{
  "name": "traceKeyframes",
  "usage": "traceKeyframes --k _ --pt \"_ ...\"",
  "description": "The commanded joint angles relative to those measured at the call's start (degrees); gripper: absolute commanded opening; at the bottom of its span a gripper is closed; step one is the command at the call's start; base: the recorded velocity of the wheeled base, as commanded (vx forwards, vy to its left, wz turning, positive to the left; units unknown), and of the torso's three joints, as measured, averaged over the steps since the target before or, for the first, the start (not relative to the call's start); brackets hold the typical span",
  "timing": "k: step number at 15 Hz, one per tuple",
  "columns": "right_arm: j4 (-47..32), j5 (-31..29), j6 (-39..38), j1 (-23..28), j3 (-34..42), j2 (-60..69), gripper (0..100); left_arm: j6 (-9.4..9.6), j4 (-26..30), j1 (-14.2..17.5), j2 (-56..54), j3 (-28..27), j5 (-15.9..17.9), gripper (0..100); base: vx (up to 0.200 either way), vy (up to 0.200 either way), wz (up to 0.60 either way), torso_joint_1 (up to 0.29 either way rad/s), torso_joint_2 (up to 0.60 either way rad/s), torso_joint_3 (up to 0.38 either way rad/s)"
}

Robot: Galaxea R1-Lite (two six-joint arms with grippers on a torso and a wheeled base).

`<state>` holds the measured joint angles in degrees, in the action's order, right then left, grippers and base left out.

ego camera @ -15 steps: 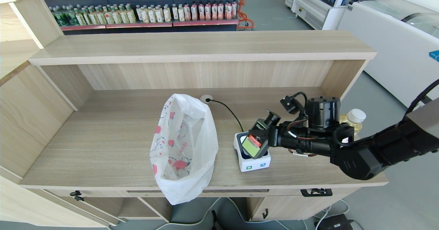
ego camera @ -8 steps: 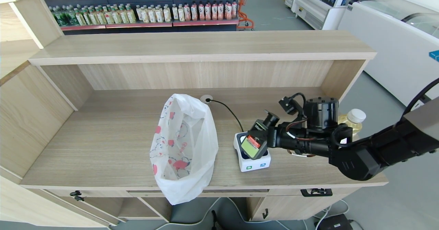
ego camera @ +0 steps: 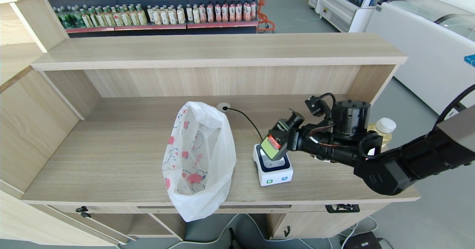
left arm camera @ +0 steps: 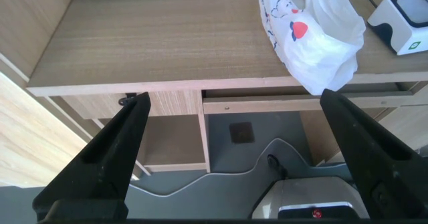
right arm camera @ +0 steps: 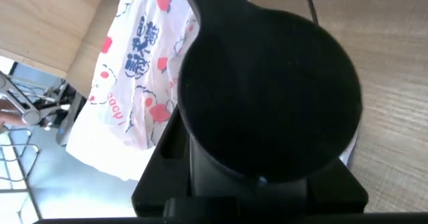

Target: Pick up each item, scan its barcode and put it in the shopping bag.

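My right gripper [ego camera: 277, 141] is shut on a small black tin [ego camera: 272, 147] with a green and red label. It holds the tin tilted just above the white barcode scanner [ego camera: 274, 170] on the counter. In the right wrist view the tin's round black end [right arm camera: 267, 103] hides the fingers, with the shopping bag [right arm camera: 137, 83] behind it. The white shopping bag [ego camera: 198, 156] with red prints stands open to the left of the scanner. My left gripper [left arm camera: 231, 160] hangs open above the level of the counter's front edge, with the bag [left arm camera: 311, 30] and scanner [left arm camera: 401, 23] beyond it.
A bottle of yellow liquid with a white cap [ego camera: 383, 127] stands behind my right arm at the counter's right end. The scanner's black cable [ego camera: 246, 121] runs to a grommet at the back. The wooden counter [ego camera: 111, 148] has a raised back wall and side walls.
My right gripper has lifted the tin a little up and back from the scanner's face. The bag, scanner and bottle have not moved.
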<state>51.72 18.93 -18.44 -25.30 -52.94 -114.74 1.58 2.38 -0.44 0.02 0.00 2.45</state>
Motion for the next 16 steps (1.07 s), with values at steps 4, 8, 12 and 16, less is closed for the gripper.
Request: traceKeyframes --k 4,8,12,16 --pt "2.86 -10.06 11.15 1.48 6.27 11.55 0 0.0 0.0 0.0 -0.02 0.0 0.01 100 0.0 0.0 0.0 0.0 0.0 0.0" --pt "14.81 -12.16 24.33 2.18 12.78 12.87 0 0.0 0.0 0.0 -0.02 0.0 0.01 100 0.0 0.0 0.0 0.0 0.0 0.0" --pt "15.07 -12.34 25.74 2.27 17.88 16.39 0 0.17 0.0 0.0 -0.02 0.0 0.01 100 0.0 0.0 0.0 0.0 0.0 0.0" --pt "15.25 -12.34 26.97 1.83 18.84 17.0 0 0.17 0.0 0.09 -0.02 0.0 0.01 100 0.0 0.05 0.0 0.003 0.0 0.001"
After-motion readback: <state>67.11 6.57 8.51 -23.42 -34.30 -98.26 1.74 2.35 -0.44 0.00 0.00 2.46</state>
